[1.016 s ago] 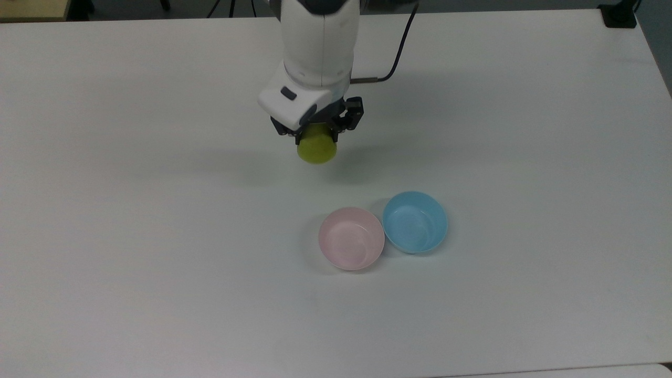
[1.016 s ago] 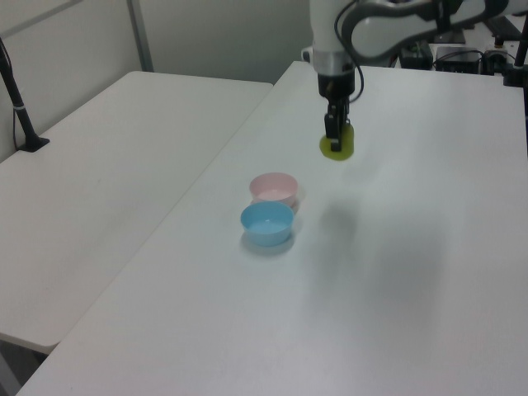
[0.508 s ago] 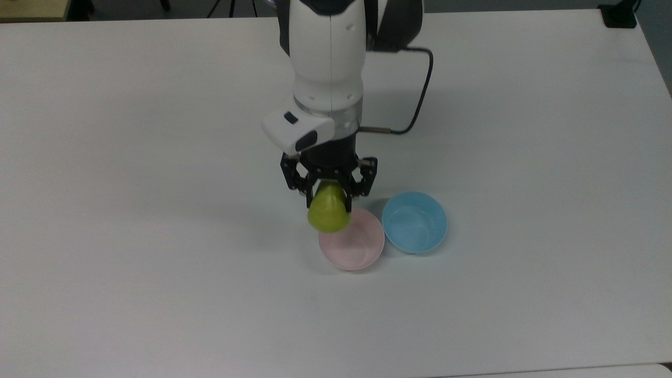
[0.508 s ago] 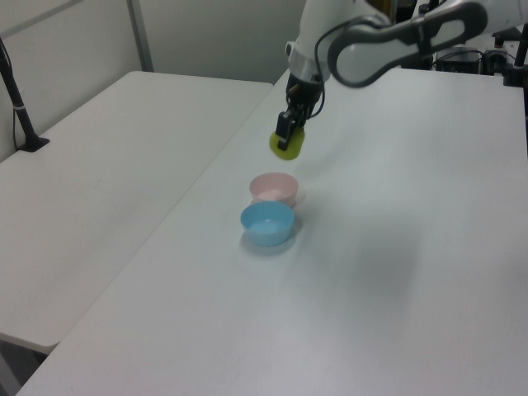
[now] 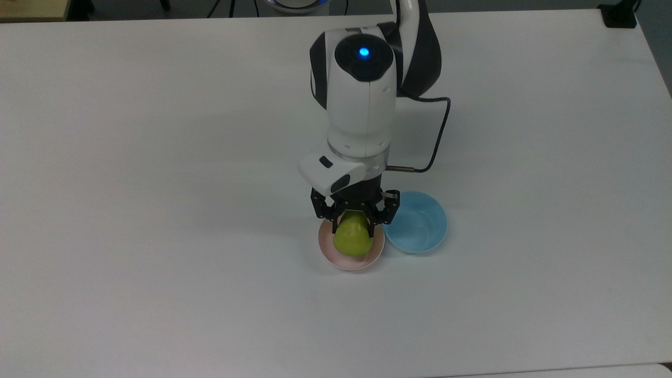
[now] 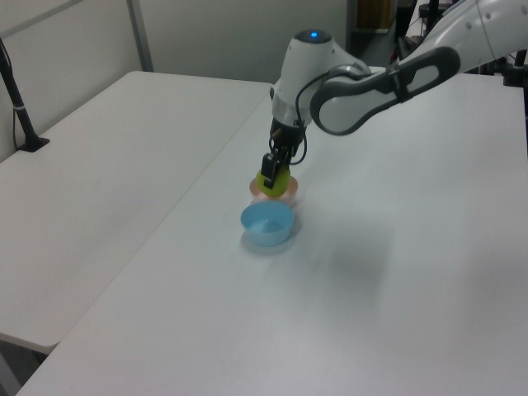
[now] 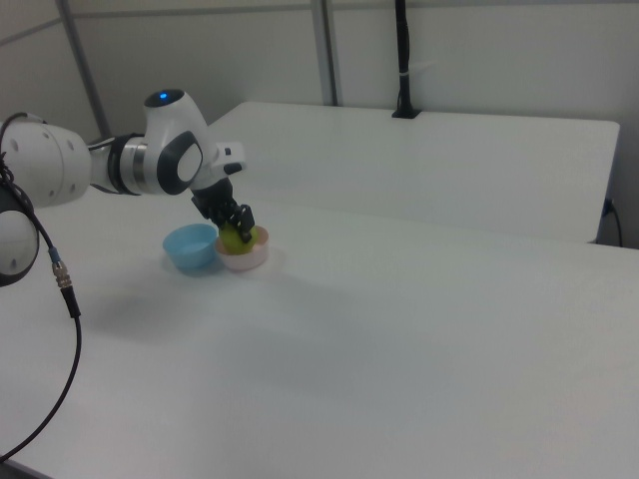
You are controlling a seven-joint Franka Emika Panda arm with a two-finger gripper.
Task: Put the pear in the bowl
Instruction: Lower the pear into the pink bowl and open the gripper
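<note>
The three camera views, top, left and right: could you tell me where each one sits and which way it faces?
Top view: high up, looking down on the white table; arm and hand reach in from the top edge, holding the pear over the pink bowl.
Left view: raised beside the table, arm entering from the left view's right.
Right view: lower, opposite side, arm entering from the right view's left.
All three share the blue bowl.

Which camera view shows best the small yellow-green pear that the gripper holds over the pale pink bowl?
The top view: the small yellow-green pear shows whole below the gripper, inside the rim of the round pale pink plastic bowl. In the left view the pear is partly covered by the fingers. In the right view it is a small patch.
</note>
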